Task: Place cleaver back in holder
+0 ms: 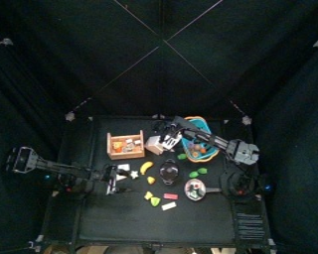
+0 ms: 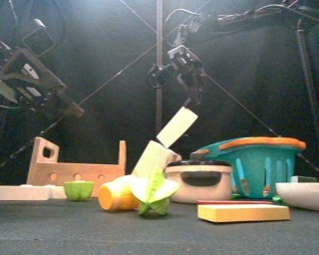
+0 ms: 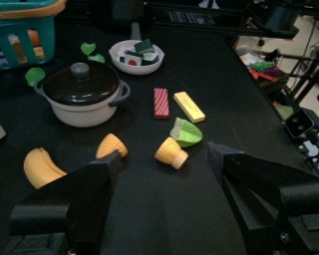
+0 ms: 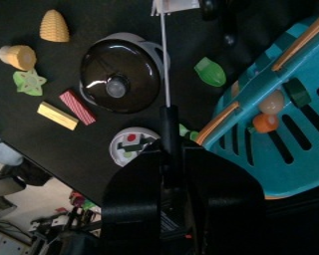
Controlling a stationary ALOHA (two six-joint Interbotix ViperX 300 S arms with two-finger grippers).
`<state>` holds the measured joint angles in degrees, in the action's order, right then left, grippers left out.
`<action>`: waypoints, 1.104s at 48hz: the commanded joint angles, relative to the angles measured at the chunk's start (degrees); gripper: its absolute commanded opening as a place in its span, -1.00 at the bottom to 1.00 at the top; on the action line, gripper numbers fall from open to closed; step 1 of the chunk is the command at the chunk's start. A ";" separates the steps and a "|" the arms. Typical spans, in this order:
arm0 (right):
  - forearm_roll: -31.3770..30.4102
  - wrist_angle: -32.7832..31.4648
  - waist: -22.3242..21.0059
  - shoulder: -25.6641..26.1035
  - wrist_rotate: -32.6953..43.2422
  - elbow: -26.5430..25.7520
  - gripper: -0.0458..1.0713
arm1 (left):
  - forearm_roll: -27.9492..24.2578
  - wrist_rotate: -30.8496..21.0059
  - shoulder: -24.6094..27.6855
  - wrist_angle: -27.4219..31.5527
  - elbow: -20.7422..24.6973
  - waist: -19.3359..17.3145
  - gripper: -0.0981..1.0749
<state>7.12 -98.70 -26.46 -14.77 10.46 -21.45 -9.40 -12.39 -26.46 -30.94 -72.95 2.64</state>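
Note:
The cleaver, a whitish flat blade, hangs tilted in the air near its holder, with my right gripper shut on its handle. In the right wrist view the cleaver shows edge-on as a thin line running out from the right gripper over the black pot. The holder, a tan wooden block, stands on the table to the cleaver's left; from above the holder sits left of the teal basket. My left gripper stands open and holds nothing, low over the table's left front part.
A black lidded pot stands mid-table beside the teal basket. A white bowl, red and yellow sticks, yellow food pieces and a green cup lie about the front.

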 commanded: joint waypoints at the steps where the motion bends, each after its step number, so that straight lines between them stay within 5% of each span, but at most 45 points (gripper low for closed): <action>1: -0.18 0.00 -0.09 1.05 -0.18 -0.79 -0.14 | 0.09 0.00 0.00 -0.26 0.62 -0.09 0.87; 53: -1.93 -0.09 0.00 -2.02 -0.53 -3.87 -0.14 | 0.09 0.00 0.00 -0.26 0.26 -0.44 0.87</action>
<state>5.27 -98.61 -26.37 -17.93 10.02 -23.29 -9.40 -12.39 -26.46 -30.94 -73.30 2.29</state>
